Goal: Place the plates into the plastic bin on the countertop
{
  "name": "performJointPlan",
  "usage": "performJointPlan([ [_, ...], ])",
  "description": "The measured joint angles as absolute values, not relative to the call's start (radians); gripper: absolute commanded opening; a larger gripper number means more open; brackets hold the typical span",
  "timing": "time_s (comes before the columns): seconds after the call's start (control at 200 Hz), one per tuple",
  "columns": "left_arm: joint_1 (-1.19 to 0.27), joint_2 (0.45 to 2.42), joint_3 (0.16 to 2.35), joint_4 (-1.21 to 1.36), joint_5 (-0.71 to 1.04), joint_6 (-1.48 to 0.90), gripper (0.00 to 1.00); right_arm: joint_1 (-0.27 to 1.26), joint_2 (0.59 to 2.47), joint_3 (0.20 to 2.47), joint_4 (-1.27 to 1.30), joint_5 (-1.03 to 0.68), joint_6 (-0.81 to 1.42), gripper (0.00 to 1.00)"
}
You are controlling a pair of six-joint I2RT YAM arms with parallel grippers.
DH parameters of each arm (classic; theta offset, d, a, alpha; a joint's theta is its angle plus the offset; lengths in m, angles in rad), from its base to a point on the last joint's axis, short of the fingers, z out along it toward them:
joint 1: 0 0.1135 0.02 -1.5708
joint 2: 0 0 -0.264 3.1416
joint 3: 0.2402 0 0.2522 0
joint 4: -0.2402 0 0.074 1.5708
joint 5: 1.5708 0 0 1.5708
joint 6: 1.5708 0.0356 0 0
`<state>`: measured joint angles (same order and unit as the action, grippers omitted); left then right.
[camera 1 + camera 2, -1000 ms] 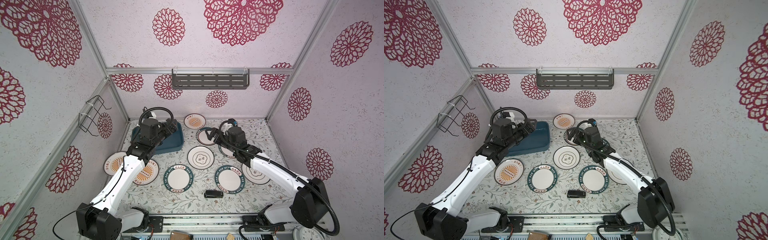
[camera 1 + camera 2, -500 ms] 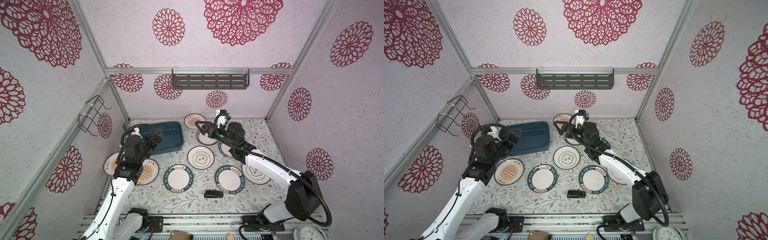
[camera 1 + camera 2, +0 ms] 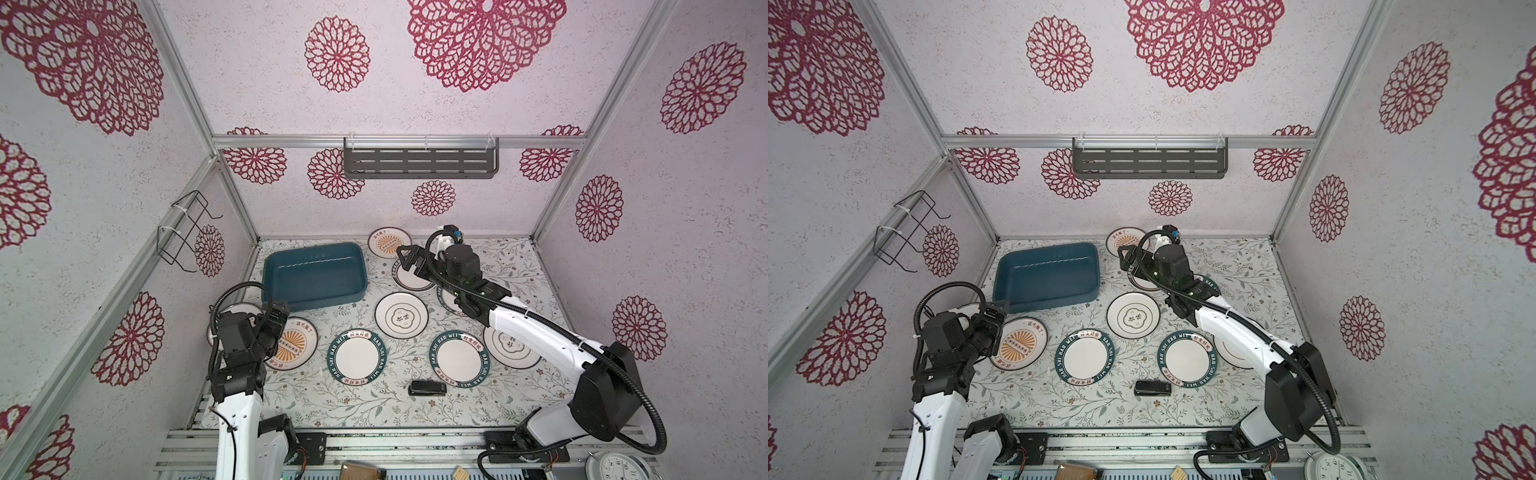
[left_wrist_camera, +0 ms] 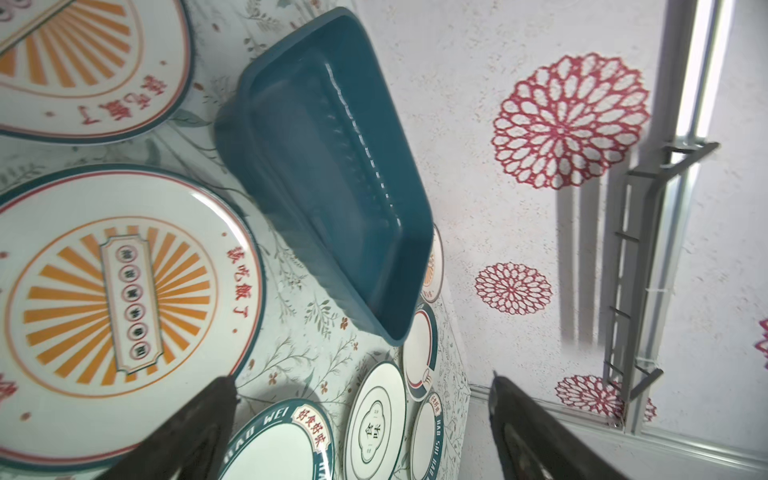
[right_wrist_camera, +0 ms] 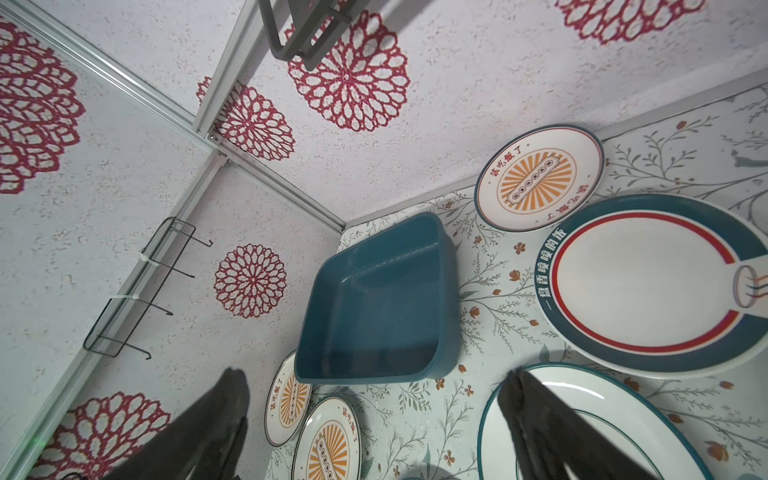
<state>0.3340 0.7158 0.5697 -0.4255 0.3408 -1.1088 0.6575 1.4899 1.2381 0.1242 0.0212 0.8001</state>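
While the plastic bin point(image 3: 312, 274) sits empty at the far left of the worktop point(image 3: 332, 399), its long axis running left to right, the plates lie flat and scattered on the worktop outside it. The left gripper point(image 3: 279, 312) hovers just on the near side of the bin's near left corner, above the far edge of a sunburst plate point(image 3: 293, 345). Its fingers are spread wide and hold nothing. The right gripper point(image 3: 409, 259) hangs at the far middle, fingers likewise wide and empty. It is over a red-ringed plate point(image 3: 409, 283) that lies just right of the bin's right wall. A teal-lettered plate point(image 3: 359, 357) and a dark-ringed plate point(image 3: 401, 318) lie nearer the middle, farther from either set of fingers. Each arm seems to have its own nearest plate directly below. For the left arm the bin is just beyond and slightly right, and for the right arm it is straight to the left. Because the plates lie flat, the fingers will probably need to catch a rim
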Motion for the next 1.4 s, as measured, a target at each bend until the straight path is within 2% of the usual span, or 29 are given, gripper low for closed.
performJointPlan([
  [0.36, 0.666, 0.802, 0.473, -0.371, 0.593, -1.117, 0.97, 0.660, 1.547, 1.420, 0.053, 0.094, 0.625, 0.99],
  [0.6, 0.812, 0.814, 0.448, -0.341, 0.663, -1.138, 0.99, 0.641, 1.603, 1.508, 0.007, 0.086, 0.476, 0.99],
  [0.856, 0.958, 0.801, 0.355, -0.239, 0.711, -1.213, 0.98, 0.569, 1.724, 1.656, 0.089, -0.159, 0.441, 0.99],
  [1.031, 1.021, 0.808, 0.323, -0.191, 0.730, -1.248, 1.00, 0.563, 1.793, 1.640, 0.176, -0.311, 0.501, 0.99],
  [1.206, 1.072, 0.876, 0.311, -0.062, 0.754, -1.246, 0.99, 0.574, 1.799, 1.583, 0.231, -0.369, 0.560, 0.99],
  [1.401, 1.085, 1.074, 0.315, 0.094, 0.828, -1.205, 1.00, 0.590, 1.799, 1.579, 0.273, -0.371, 0.579, 0.99],
])
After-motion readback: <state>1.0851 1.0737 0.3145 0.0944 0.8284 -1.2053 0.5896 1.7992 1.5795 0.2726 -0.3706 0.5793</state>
